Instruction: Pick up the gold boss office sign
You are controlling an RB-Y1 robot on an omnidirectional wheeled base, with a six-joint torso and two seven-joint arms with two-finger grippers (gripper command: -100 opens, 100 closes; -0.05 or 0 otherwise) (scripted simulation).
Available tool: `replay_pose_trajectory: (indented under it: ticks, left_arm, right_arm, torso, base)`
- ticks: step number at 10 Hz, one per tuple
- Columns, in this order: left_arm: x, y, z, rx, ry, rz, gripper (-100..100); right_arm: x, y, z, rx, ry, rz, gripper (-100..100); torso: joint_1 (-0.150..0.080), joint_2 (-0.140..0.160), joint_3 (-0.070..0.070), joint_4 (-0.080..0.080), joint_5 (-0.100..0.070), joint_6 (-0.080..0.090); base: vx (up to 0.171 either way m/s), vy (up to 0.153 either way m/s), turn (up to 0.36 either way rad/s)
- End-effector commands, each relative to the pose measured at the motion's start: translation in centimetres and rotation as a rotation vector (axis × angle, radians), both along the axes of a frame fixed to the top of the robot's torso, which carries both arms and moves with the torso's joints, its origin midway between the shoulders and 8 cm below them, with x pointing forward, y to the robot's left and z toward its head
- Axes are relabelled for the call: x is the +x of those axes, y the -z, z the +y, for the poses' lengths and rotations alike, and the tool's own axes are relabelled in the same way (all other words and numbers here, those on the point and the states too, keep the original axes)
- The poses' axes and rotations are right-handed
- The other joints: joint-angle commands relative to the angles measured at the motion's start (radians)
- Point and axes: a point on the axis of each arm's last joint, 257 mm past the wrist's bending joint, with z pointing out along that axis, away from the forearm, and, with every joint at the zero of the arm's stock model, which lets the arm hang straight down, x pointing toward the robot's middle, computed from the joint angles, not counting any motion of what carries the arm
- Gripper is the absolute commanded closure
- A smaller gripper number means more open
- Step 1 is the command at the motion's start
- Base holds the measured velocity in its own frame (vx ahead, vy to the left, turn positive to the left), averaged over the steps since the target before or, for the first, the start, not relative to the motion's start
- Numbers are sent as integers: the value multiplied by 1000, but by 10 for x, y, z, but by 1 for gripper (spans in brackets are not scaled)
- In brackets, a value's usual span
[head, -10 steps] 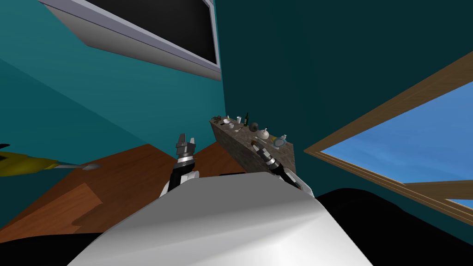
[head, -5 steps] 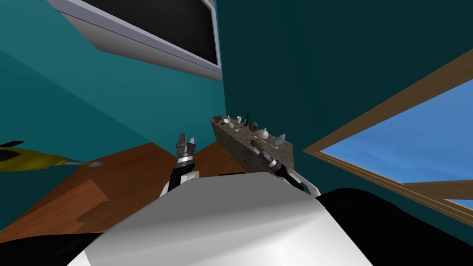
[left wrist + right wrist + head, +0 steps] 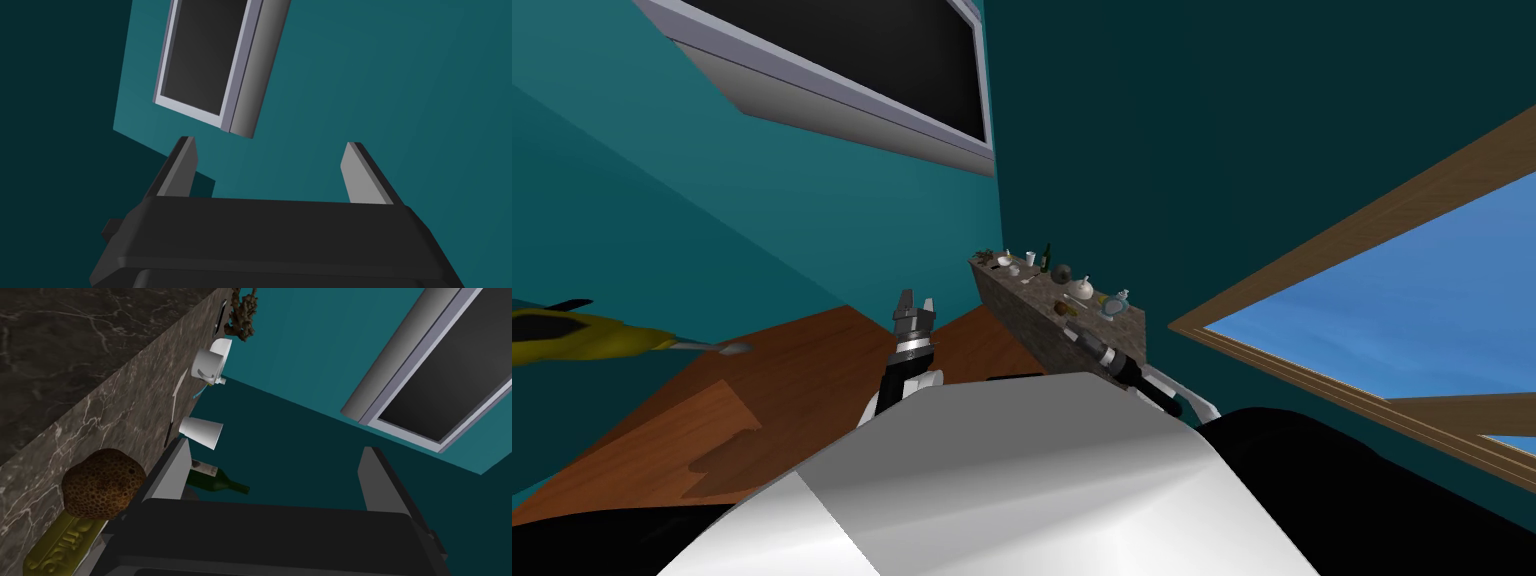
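The gold sign (image 3: 59, 552) lies flat on the marbled counter top (image 3: 100, 423), with raised letters on its face. A brown pitted lump (image 3: 102, 489) rests against its far end. My right gripper (image 3: 275, 445) is open and holds nothing. It hangs just off the counter edge, so the sign sits beside the gripper body, outside the fingers and partly hidden by them. In the head view the right gripper (image 3: 1065, 318) is at the near end of the counter (image 3: 1032, 320). My left gripper (image 3: 915, 300) stands raised over the floor, open and holding nothing (image 3: 270, 142).
Further along the counter are a green bottle (image 3: 216, 480), a white cup (image 3: 202, 431), a knife (image 3: 172, 413), a white mug (image 3: 207, 368) and a brown twiggy thing (image 3: 245, 313). Wooden floor (image 3: 792, 380) lies left of the counter. A yellow object (image 3: 572, 335) is at far left.
My right forearm has swung out to the right while its gripper stays at the counter's near end. The head view has shifted slightly. The left arm has not moved.
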Motion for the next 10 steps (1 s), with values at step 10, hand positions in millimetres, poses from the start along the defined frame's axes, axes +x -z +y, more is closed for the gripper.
replay_pose_trajectory:
  ticks: [10]
  left_arm:
    - [0, 0, 0, 0, 0, 0, 0]
  right_arm:
    - [-43, 72, -52, -278, -126, 243, -100]
  torso:
    - [0, -2, -1, 0, 0, 0]
  base:
    - [-15, -14, 44]
